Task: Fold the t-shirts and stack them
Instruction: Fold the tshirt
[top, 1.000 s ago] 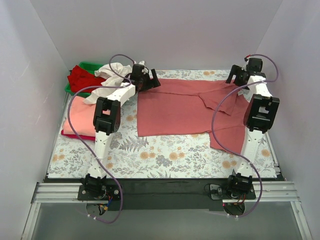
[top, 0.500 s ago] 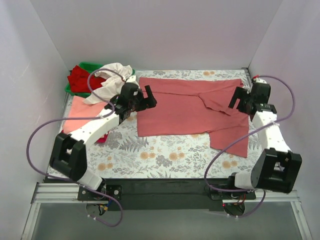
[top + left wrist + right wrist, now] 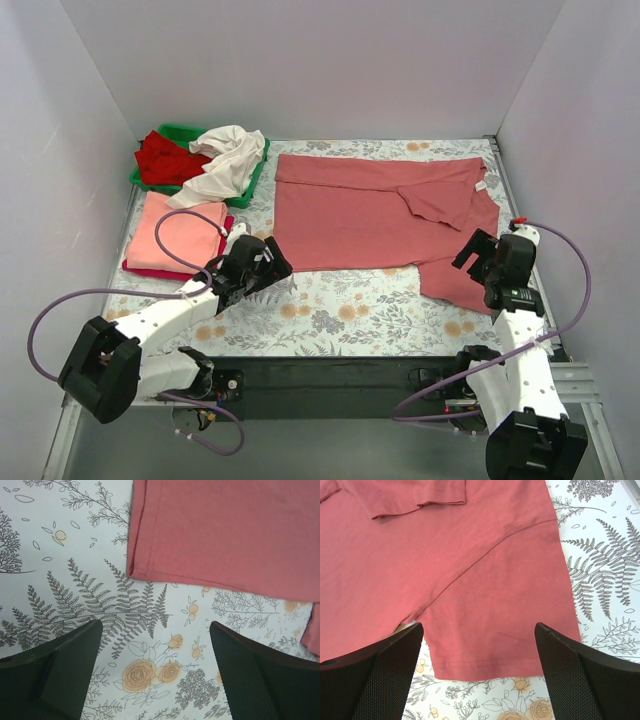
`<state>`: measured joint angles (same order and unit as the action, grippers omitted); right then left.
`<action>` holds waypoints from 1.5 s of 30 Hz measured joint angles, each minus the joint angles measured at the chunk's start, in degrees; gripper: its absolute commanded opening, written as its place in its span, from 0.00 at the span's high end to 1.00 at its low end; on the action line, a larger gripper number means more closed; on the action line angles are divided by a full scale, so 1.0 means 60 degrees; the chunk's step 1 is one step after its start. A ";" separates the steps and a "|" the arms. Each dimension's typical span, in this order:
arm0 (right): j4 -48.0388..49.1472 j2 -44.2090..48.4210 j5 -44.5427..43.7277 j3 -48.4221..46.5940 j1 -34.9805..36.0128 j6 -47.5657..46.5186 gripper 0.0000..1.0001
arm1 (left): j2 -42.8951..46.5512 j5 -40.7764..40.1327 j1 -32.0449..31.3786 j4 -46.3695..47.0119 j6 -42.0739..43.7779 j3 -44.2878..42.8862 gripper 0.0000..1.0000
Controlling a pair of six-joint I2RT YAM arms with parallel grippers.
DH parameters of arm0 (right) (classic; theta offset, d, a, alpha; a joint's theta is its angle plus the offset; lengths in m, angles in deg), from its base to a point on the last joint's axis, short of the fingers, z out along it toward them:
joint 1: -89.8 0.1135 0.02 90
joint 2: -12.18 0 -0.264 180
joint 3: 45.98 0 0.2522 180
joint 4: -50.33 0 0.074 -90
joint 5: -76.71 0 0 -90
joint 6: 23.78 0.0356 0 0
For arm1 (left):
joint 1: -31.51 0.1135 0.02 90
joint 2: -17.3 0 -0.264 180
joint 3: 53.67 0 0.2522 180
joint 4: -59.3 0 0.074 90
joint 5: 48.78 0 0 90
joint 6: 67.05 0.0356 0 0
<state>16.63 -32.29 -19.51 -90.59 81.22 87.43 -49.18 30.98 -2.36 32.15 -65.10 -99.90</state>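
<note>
A dusty-rose t-shirt (image 3: 370, 215) lies spread on the floral table cloth, partly folded, one sleeve reaching to the near right. My left gripper (image 3: 272, 268) is open and empty over the cloth, just short of the shirt's near left corner (image 3: 137, 572). My right gripper (image 3: 470, 255) is open and empty above the sleeve's hem (image 3: 485, 662). A folded salmon-pink shirt (image 3: 180, 232) lies at the left on a red one (image 3: 140, 268). A red shirt (image 3: 160, 160) and a cream-white shirt (image 3: 225, 160) lie in the bin.
The green plastic bin (image 3: 255, 175) stands at the back left corner. Grey walls enclose the table on the left, back and right. The floral cloth (image 3: 330, 310) covers the table to its near edge, where a black rail carries the arm bases.
Both arms have drawn back from the far side of the table towards the near edge. The left gripper left the shirt's far left edge; the right gripper left the far right corner.
</note>
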 measured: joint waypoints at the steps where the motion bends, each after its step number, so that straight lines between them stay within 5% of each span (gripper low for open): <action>1: 0.0062 0.0168 -0.0004 0.0160 -0.0004 0.0087 0.02 | -0.0095 -0.0087 0.0000 0.0040 -0.0153 0.0004 0.17; 11: 0.0415 0.0605 0.0313 0.0630 -0.0004 0.0441 0.02 | -0.2007 -0.0627 0.0000 0.0798 -0.0860 -0.0248 0.39; 27: 0.0543 0.1741 0.0382 0.1191 -0.0004 0.0776 0.02 | -0.3402 -0.0976 0.0000 0.1341 -0.0998 -0.0987 0.98; 45: -0.1497 0.0903 0.1854 0.1872 -0.0004 0.2426 0.06 | -0.2739 -0.1147 0.0000 0.1512 -0.0936 -0.0594 1.00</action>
<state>7.65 -26.87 -8.38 -79.35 81.20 101.98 -65.62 24.10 -2.36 41.22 -70.71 -103.47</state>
